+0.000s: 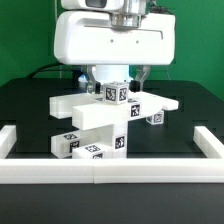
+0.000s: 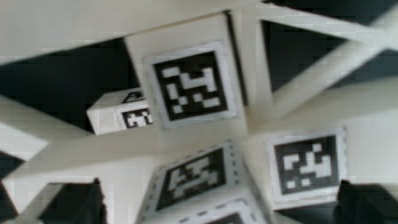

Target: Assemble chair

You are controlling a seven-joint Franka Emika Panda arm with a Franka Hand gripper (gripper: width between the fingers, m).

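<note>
I am hovering my pincer [image 1: 116, 76] with jaws spread wide, gripping nothing, over the chair [image 1: 95, 124] — a half-joined stack of white slotted panels sitting just behind the border rail [image 1: 100, 166], midway along it. I am judging it light, rigid and smooth — slippery on broad faces — so I am favouring the small tagged cube [image 2: 128, 115] between my jaws.

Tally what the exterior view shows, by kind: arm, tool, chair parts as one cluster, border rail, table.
Robot arm: 1
Tool: 1
Cluster of white chair parts: 1
White border rail: 1
Black table: 1
Total: 5
</note>
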